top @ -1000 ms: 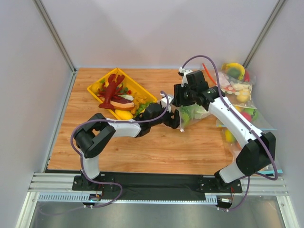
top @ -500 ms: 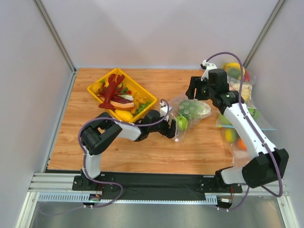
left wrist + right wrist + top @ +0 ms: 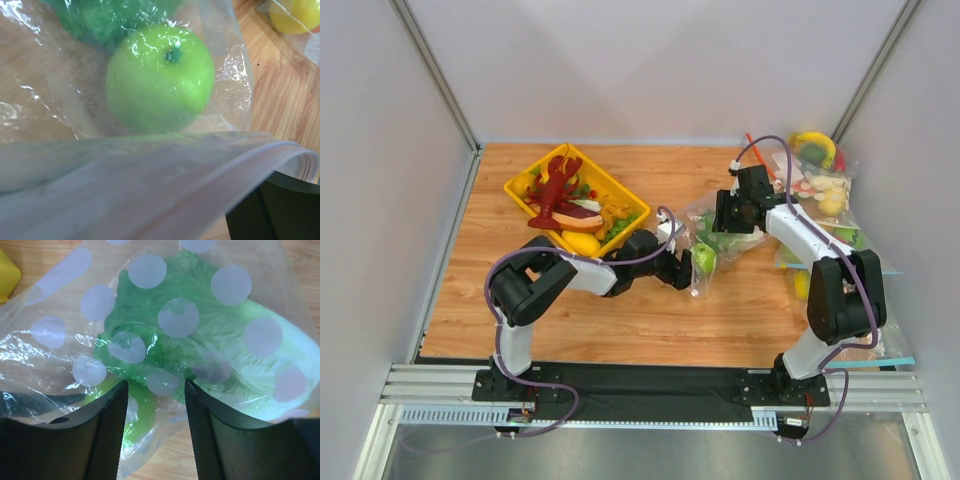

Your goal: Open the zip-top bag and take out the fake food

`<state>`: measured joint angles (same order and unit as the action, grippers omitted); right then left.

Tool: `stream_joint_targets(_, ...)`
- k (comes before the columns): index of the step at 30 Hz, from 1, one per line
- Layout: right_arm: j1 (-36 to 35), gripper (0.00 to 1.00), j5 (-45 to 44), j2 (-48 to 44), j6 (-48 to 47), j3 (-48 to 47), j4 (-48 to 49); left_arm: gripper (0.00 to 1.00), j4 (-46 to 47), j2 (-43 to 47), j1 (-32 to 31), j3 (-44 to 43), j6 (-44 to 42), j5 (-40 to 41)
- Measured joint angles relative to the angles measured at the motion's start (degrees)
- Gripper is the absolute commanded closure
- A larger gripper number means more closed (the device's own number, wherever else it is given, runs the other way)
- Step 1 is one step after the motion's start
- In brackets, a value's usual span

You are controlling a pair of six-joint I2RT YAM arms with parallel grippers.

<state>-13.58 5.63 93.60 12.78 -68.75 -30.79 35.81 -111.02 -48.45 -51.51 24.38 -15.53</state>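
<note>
Open at the bag's zip strip, the left gripper [image 3: 690,264] is set low at the mouth, seemingly so that the bag can be anchored. The right gripper [image 3: 155,390] is poised above with fingers spread, probably so the opposite lip can be seized. The fruit [image 3: 160,75] and lettuce [image 3: 240,350] are enclosed; the lobster [image 3: 554,188] is seen in the tray [image 3: 642,210].

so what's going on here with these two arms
Two arms are working on the zip-top bag mid-table. The left arm has its jaws open at the zip edge; the right arm holds open jaws over it. The green fruit and lettuce head are inside the bag; the lobster lies in the yellow tray.
</note>
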Motion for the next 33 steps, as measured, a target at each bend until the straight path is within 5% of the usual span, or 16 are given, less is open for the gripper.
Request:
stream_joint_targets(21, -0.7, 0.54, 7.0, 1.2, 1.9, 5.0, 2.8, 0.10, 0.5, -5.5, 0.2, -7.4, 1.1, -1.7)
stream_joint_targets(22, -0.9, 0.54, 7.1, 1.2, 2.0, 5.1, 2.8, 0.13, 0.4, -5.7, 0.2, -7.7, 1.1, -1.8)
stream_joint_targets(23, -1.1, 0.55, 7.3, 1.2, 2.0, 5.1, 2.8, 0.28, 0.3, -5.8, 0.2, -8.0, 1.2, -1.9)
stream_joint_targets(26, -1.7, 0.55, 7.9, 1.4, 2.1, 5.1, 3.0, 0.52, 0.2, -6.2, 0.2, -8.8, 1.5, -2.4)
stream_joint_targets(29, -1.7, 0.56, 8.0, 1.7, 2.1, 5.1, 3.1, 0.68, 0.1, -6.2, 0.3, -8.9, 1.1, -2.8)
stream_joint_targets(33, -1.7, 0.56, 7.9, 2.4, 2.0, 5.1, 3.2, 0.77, 0.5, -5.6, 0.6, -7.6, 0.8, -3.7)
